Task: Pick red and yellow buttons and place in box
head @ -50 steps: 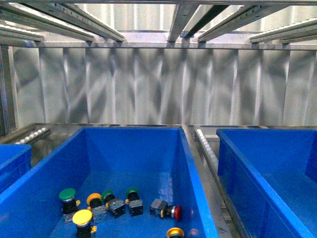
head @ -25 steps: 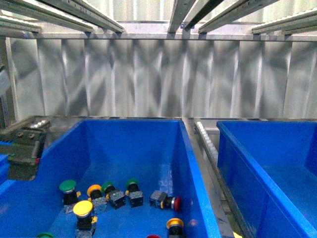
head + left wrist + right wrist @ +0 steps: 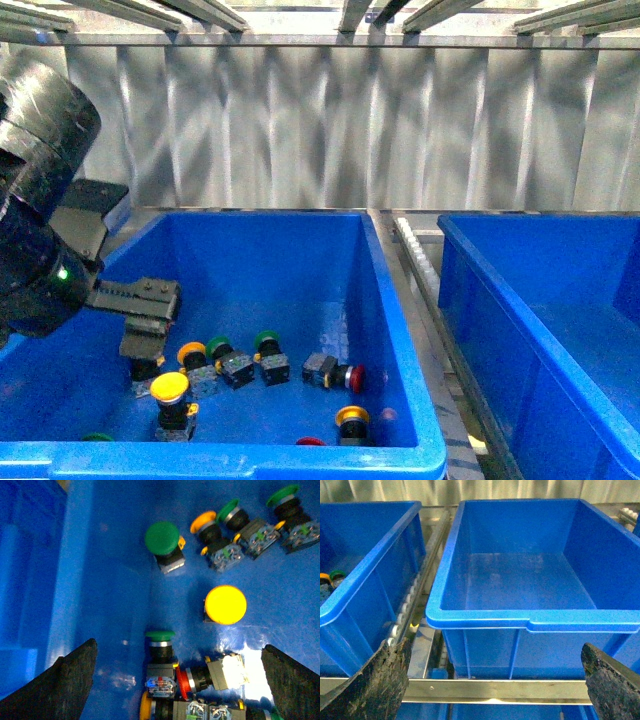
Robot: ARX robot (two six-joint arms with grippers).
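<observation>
A: Big change for us: the left arm (image 3: 40, 250) has swung in over the middle bin (image 3: 250, 462). At first we saw none of it.

B: And our front view has tipped down, so we get more of that bin's floor. The empty box (image 3: 535, 620) stands to the right, across the rail (image 3: 415, 270), with nothing in it yet.

A: The left gripper (image 3: 145, 338) hangs inside the bin near its left wall. Its jaws are spread wide and hold nothing.

B: The right gripper (image 3: 497, 680) is wide too. It waits in front of the box, also bare.

A: So we read this as the reach for a first pick, with the task barely begun.

B: The yellow button (image 3: 226, 604) sits cap-up almost under the left gripper, with clear floor around it. We'd call it the easy one.

A: The red button (image 3: 181, 682) lies on its side, pressed against other switches. That one looks harder to us.

B: The green buttons (image 3: 162, 537) sit close by, so we must not catch one.
</observation>
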